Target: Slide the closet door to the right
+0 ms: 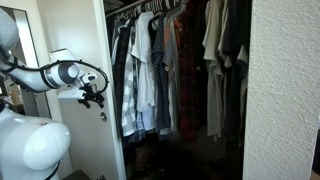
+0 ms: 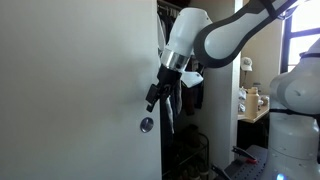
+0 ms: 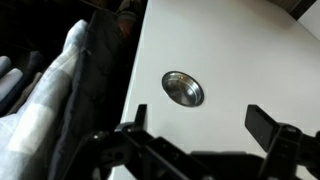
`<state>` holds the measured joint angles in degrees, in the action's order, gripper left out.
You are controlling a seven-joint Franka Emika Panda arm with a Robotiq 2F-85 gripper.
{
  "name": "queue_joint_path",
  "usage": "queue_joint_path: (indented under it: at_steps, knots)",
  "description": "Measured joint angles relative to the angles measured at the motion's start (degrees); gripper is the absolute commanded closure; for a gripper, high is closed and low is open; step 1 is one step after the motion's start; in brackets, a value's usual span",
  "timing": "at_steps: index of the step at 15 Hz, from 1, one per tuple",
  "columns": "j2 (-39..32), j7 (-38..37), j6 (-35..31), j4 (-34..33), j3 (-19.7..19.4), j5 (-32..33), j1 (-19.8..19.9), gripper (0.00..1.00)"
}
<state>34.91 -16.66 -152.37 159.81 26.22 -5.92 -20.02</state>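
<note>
The closet door [image 2: 80, 90] is a tall plain white panel, seen in both exterior views [image 1: 85, 130]. Its small round silver pull [image 2: 147, 125] sits near the edge next to the open closet, and shows in the wrist view [image 3: 183, 88] and as a small dot [image 1: 101, 116]. My gripper [image 2: 154, 97] is open and empty, close to the door face just above the pull. In the wrist view its two dark fingers [image 3: 200, 122] spread wide in front of the white panel [image 3: 240, 60], the pull just beyond them.
The open closet holds several hanging shirts [image 1: 150, 70] on a rod, right beside the door edge [image 3: 60, 90]. A rough white wall [image 1: 285, 90] bounds the closet's far side. A mirrored panel [image 1: 30, 60] stands behind the arm. A window and a desk are beyond.
</note>
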Motion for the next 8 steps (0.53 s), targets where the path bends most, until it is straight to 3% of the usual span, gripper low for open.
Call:
queue_joint_path:
  at_steps: [8]
  knots:
    - [0.1,-13.5,2.3,0.0,8.5,1.4,1.2,0.00]
